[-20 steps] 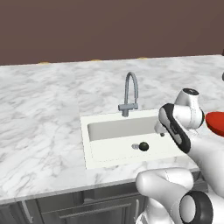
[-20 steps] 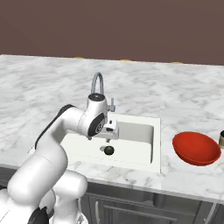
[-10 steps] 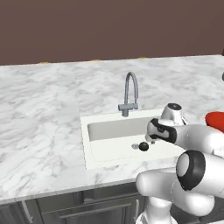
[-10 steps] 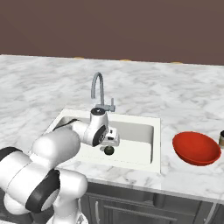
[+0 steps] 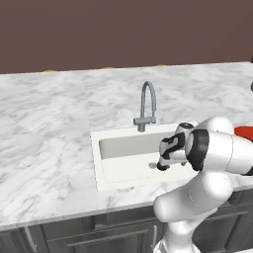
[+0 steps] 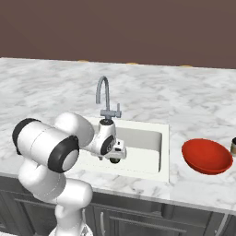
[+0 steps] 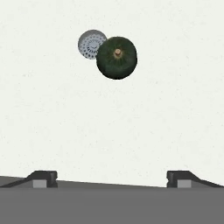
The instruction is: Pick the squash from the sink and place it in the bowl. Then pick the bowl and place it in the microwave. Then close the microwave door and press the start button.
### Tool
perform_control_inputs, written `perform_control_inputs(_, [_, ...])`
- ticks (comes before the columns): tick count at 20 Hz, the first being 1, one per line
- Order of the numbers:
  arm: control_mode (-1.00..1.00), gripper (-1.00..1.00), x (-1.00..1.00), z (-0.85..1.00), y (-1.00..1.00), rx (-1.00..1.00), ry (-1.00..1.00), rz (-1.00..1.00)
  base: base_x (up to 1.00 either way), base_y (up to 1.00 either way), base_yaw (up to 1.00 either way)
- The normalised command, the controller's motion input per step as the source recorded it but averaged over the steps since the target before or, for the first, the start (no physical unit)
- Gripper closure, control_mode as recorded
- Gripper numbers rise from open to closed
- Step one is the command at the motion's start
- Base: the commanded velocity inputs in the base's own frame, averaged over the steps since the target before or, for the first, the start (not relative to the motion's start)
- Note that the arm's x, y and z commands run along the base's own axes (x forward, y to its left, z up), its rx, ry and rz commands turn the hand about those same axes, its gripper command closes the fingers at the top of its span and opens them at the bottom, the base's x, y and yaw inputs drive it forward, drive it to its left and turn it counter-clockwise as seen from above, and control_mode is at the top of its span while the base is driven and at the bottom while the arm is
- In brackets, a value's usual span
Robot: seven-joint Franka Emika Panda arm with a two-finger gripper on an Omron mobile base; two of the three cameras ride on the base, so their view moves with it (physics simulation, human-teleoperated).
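Note:
The squash [image 7: 117, 57] is a dark green ball lying on the off-white sink floor [image 7: 109, 127], touching the round drain [image 7: 89, 43]. My gripper [image 7: 111, 179] hangs over it, open wide, with nothing between the fingertips [image 7: 43, 178]. In the base views the gripper [image 5: 163, 165] [image 6: 115, 158] is down inside the sink [image 5: 96, 163] [image 6: 163, 147] and mostly covers the squash. The red bowl [image 6: 206, 156] stands on the marble to the right of the sink, with its edge [image 5: 244, 131] behind my arm. The microwave is out of view.
The curved grey faucet [image 5: 147, 104] [image 6: 106, 97] rises at the sink's back rim, just behind my hand. A small dark container [image 6: 233, 146] stands beside the bowl at the right edge. White marble counter [image 5: 44, 133] spreads to the left.
The arm has folded down and the hand has sunk into the sink, closer over the squash. The squash and the bowl have not moved.

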Motion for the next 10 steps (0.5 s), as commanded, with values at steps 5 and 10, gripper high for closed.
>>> perform_control_inputs(5, [-1.00, -1.00, 0.37, -0.15, 0.00, 0.00, 0.06, 0.00, 0.00, 0.00, 0.00])
perform_control_inputs(10, [-1.00, -1.00, 0.22, -0.24, 0.00, 0.01, 0.00, 0.00, 0.00, 0.00, 0.00])
